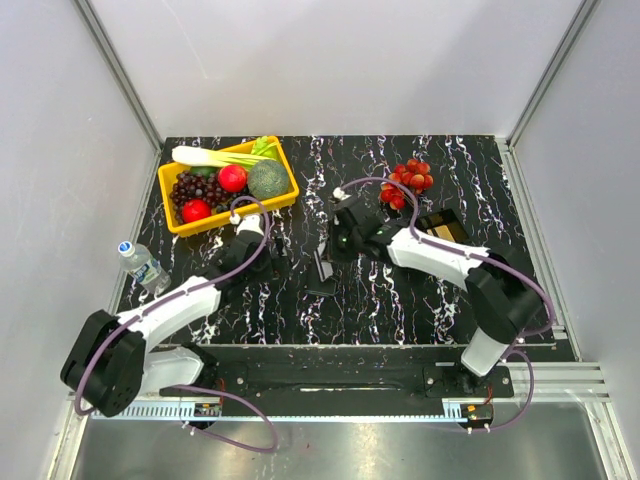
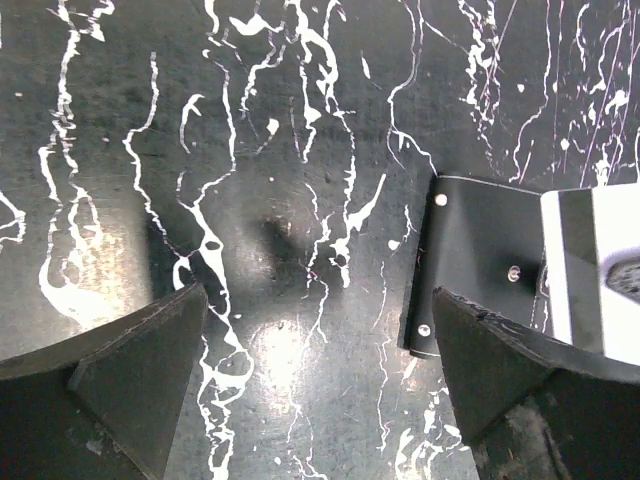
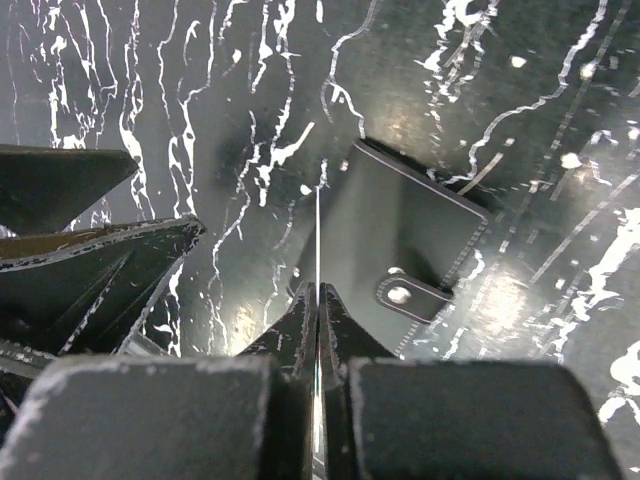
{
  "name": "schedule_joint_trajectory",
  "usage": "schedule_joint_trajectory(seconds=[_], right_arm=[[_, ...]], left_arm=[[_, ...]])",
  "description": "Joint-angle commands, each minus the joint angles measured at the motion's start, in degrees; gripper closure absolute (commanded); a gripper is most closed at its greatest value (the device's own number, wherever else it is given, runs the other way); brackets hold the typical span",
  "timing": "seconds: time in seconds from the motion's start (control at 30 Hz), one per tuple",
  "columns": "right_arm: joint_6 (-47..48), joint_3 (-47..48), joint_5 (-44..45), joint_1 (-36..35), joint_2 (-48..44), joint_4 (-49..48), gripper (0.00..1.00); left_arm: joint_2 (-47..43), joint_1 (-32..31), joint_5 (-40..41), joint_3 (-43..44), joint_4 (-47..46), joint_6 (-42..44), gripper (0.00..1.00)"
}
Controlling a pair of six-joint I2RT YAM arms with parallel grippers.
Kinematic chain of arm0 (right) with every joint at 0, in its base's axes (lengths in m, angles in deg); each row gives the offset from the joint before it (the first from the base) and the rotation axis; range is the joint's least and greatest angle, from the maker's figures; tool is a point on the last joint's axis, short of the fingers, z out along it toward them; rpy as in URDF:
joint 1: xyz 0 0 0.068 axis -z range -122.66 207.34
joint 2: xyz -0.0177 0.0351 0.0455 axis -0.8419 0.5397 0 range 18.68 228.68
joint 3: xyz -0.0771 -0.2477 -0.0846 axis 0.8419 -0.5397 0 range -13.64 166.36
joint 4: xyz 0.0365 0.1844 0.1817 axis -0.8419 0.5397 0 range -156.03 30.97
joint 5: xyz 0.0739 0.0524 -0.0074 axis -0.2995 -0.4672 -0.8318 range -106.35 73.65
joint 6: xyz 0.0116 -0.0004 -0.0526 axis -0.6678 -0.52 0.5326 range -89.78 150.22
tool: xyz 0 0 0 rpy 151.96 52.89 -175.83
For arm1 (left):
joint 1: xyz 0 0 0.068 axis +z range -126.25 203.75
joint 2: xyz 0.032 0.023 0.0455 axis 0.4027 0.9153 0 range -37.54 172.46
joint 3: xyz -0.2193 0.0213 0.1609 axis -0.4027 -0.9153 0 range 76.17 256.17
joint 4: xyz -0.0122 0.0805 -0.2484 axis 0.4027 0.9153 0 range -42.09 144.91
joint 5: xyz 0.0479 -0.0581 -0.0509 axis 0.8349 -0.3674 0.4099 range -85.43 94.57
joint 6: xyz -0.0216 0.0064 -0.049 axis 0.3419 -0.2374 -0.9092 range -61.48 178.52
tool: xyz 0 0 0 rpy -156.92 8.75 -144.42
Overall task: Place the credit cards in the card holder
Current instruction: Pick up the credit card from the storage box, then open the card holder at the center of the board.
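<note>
My right gripper point(image 3: 318, 290) is shut on a thin credit card point(image 3: 318, 230), seen edge-on and standing up between the pinched fingers. Just below it the black card holder point(image 3: 400, 235) lies on the table, its snap tab showing. From above, the right gripper point(image 1: 338, 243) hovers over the card holder point(image 1: 322, 275) at mid-table. My left gripper point(image 2: 320, 300) is wide open with nothing between its fingers, low over the marbled table just left of the card holder point(image 2: 480, 260). In the top view the left gripper point(image 1: 275, 245) sits to the card holder's left.
A yellow basket point(image 1: 292, 178) of vegetables and fruit stands at the back left. A red berry cluster point(image 1: 408, 180) lies at the back right, beside a black tray point(image 1: 440, 225) with tan contents. A water bottle point(image 1: 143, 265) lies at the left edge.
</note>
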Motion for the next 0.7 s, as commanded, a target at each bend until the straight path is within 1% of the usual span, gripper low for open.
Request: schedule_joint_trajectory(seconds=[0.0, 0.13, 0.33, 0.67], right_arm=[[-4.62, 5.94, 10.94, -4.40, 3.10, 0.71, 1.00], [-5.24, 7.71, 18.06, -5.64, 6.18, 4.50, 1.00], [-2.26, 9.73, 20.36, -5.64, 9.09, 6.69, 1.00], [-0.94, 5.78, 24.05, -5.64, 4.00, 7.67, 1.00]], left_arm=[[-4.21, 1.77, 2.48, -0.33, 0.87, -1.11, 0.01], [-5.01, 2.48, 2.30, 0.38, 1.49, 0.12, 0.01], [-3.08, 2.48, -0.86, 1.61, 0.70, 1.52, 0.03], [2.98, 2.30, -4.99, 4.68, 0.70, 5.21, 0.08]])
